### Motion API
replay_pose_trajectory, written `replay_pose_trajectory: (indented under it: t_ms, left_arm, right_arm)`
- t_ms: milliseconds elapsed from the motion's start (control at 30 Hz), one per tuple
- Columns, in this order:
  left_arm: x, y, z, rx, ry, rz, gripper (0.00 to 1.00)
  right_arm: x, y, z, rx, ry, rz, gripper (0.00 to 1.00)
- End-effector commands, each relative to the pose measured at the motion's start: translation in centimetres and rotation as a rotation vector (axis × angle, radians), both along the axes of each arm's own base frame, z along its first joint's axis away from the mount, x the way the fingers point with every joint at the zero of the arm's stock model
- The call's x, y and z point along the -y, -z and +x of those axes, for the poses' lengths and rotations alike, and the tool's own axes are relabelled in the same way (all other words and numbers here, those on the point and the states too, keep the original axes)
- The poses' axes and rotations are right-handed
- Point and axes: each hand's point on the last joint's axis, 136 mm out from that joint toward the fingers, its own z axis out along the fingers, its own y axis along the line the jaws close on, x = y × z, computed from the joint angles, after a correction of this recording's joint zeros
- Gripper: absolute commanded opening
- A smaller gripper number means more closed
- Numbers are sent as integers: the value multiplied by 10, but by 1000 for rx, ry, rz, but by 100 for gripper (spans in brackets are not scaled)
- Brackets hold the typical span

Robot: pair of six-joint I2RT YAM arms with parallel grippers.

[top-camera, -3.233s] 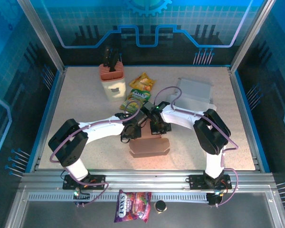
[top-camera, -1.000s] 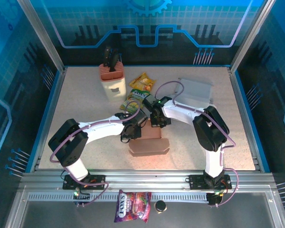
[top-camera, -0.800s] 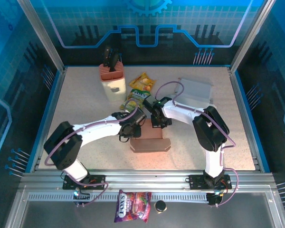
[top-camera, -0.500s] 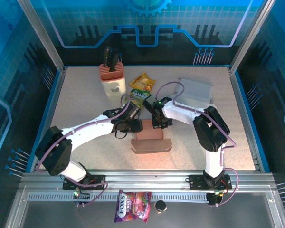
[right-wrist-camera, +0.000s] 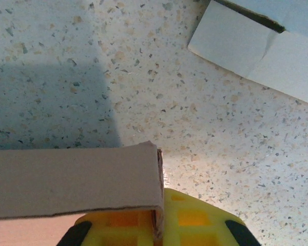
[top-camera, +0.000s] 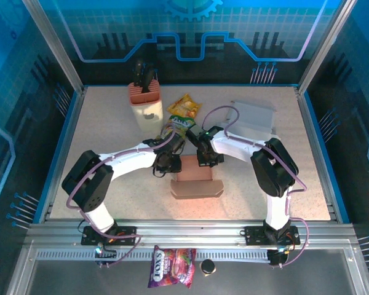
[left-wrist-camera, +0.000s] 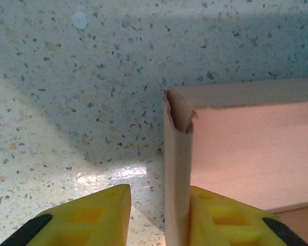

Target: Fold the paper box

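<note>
Left gripper (left-wrist-camera: pixel 156 212), jaws partly spread, straddles a side wall of the paper box (top-camera: pixel 197 181) at mid table (top-camera: pixel 111 141), while the right gripper (right-wrist-camera: pixel 156 225) pinches its right wall; light, thin cardboard probably creases easily, so hold walls near their folds.

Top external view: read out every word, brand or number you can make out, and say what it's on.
"FOX'S": on the purple candy bag, lying at the near edge by the arm bases.
yellow snack packet and green snack packet: print too small to read.
knife block: front mark too blurred to read.
</note>
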Motion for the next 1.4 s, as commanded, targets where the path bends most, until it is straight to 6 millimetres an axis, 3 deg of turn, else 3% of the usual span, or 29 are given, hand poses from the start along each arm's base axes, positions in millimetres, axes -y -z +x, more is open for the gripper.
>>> replay_pose_trajectory:
  t_ms: [0,400,667,1033,1167,1367]
  left_arm:
    - [1,-5,9,34,30,51,27]
    - [0,11,8,42,66,243,0]
    - [-6,8,4,71,56,373,0]
    - [-2,13,3,57,68,363,0]
    - [1,16,2,54,75,343,10]
    - [3,17,1,61,78,327,0]
  right_arm:
    - [6,-6,-7,10,5,-25,0]
    - [6,-2,-11,-6,28,-13,0]
    - [7,0,-13,-22,57,14,0]
    - [7,4,-16,-49,89,66,0]
    - [6,6,-18,-63,97,92,0]
    - [7,7,-20,-74,117,116,0]
